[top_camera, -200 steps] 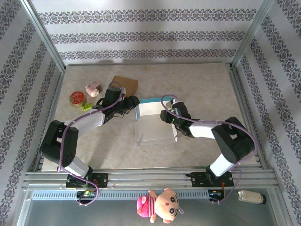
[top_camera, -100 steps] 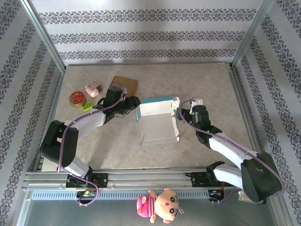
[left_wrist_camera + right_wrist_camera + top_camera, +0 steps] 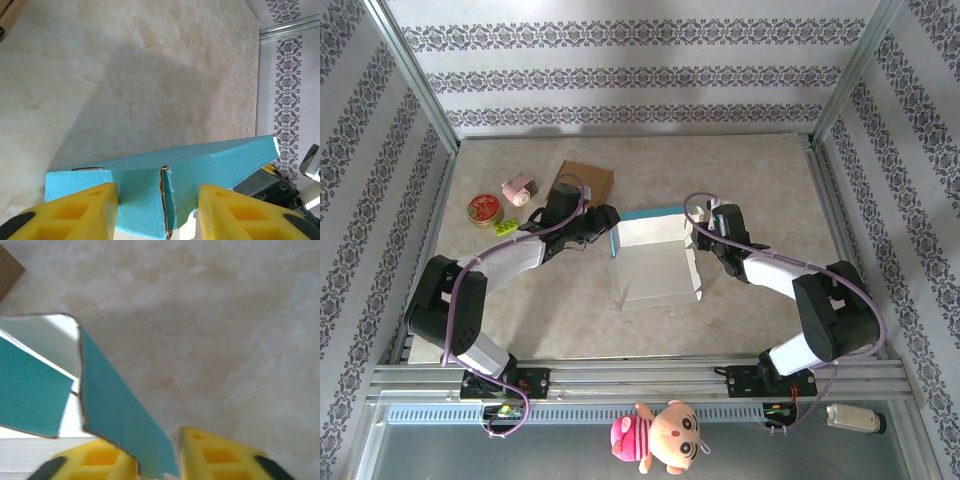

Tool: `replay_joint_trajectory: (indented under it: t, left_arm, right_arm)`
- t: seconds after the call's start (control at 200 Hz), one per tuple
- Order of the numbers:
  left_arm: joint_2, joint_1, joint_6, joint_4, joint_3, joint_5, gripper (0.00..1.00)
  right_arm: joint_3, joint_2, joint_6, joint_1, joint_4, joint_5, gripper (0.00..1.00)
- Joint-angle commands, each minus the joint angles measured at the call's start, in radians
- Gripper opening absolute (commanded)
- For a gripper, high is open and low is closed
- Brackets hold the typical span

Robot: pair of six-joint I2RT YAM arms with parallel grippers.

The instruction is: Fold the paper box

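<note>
**Paper box part-folded, an arm at each far corner**

The box (image 3: 655, 268) lies at the centre of the top view, white inside and teal outside. Its far wall stands up. The near portion lies low and open, and no lid is closed. By this showing the fold is somewhere near its middle: the side walls, the near end and the closing remain to be done.

The left fingers (image 3: 603, 222) are at the box's upper-left corner. In the left wrist view they stand half apart with a creased teal wall across the gap. Whether they press it cannot be told. The right fingers (image 3: 697, 230) are at the upper-right corner, drawn close about a teal flap seen edge-on. A firm pinch cannot be confirmed.

The counter (image 3: 770, 180) is beige with a marbled, stone-like look. In the upper left lie a brown card (image 3: 588, 180), a pink roll (image 3: 518, 187), a red tin (image 3: 484, 210) and a green brick (image 3: 506, 227). A plush doll (image 3: 660, 435) sits at the bottom edge, below the arm bases. Wallpaper with dark ornamental bands encloses the cell on three sides, held in a metal frame.
</note>
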Motion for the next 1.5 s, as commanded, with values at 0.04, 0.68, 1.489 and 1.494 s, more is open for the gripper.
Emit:
replay_joint_trajectory:
  t: [0.04,0.68,1.489,1.494]
  left_arm:
    - [-0.012,-0.017,0.018,-0.026,0.023,-0.024,0.46]
    - [-0.334,-0.028,0.186,-0.281,0.017,-0.355,0.85]
    - [0.365,-0.373,-0.043,0.154,0.149,-0.052,0.0]
    - [0.37,-0.374,-0.044,0.157,0.152,-0.047,0.0]
  right_arm:
    - [0.024,-0.019,0.113,0.059,0.008,-0.088,0.11]
    - [0.002,-0.007,0.047,0.097,0.03,0.144,0.1]
    - [0.006,-0.018,0.015,0.111,0.02,0.117,0.13]
    - [0.005,-0.019,0.016,0.111,0.02,0.117,0.13]
